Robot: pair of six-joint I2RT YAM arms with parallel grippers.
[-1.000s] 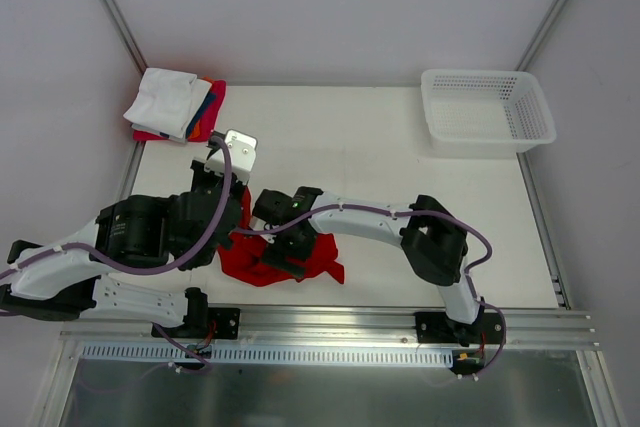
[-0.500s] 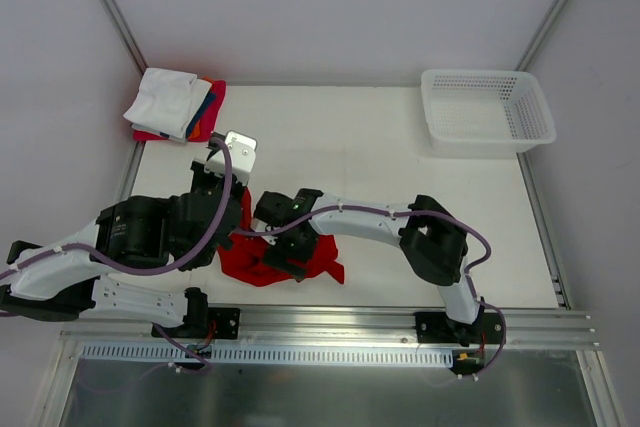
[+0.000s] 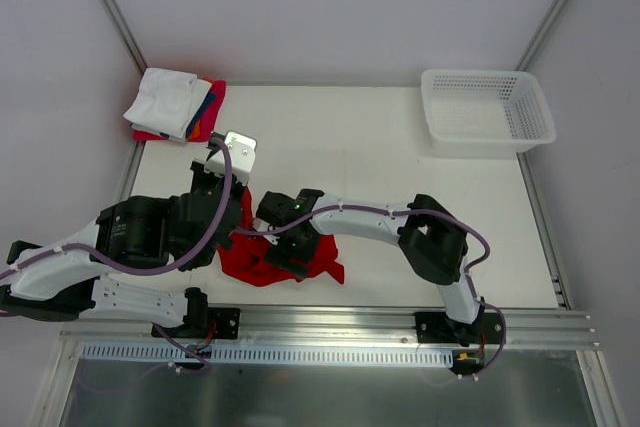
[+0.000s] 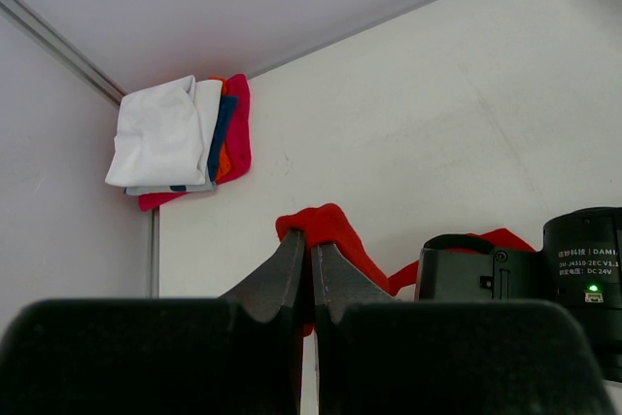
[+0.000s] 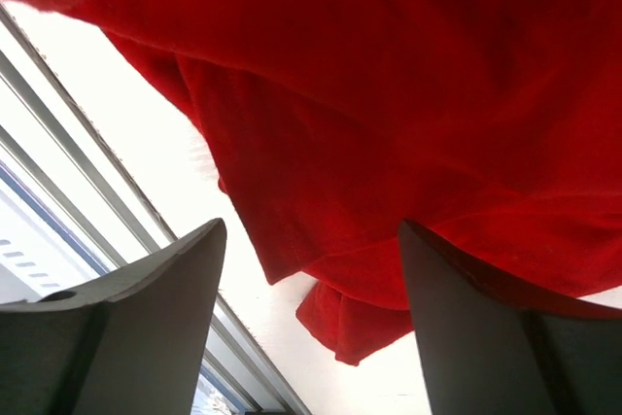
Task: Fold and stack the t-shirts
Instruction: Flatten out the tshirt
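A crumpled bright red t-shirt (image 3: pixel 256 265) lies near the table's front edge between the two arms. My left gripper (image 4: pixel 311 248) is shut on a raised fold of the red t-shirt (image 4: pixel 340 230), pinching it at the fingertips. My right gripper (image 5: pixel 311 230) hangs open close over the red t-shirt (image 5: pixel 408 94), one finger on each side of a loose hem, with nothing gripped. In the top view the right gripper (image 3: pixel 287 253) sits over the shirt's middle. Folded t-shirts (image 3: pixel 176 105) are stacked at the back left corner, the white one on top (image 4: pixel 165 133).
A white mesh basket (image 3: pixel 487 110) stands at the back right. The metal rail along the front edge (image 3: pixel 330 322) runs just below the red shirt. Walls close the table on the left and at the back.
The right wrist has crept slightly to the right over the red shirt. The left arm has held still with its pinch on the cloth.
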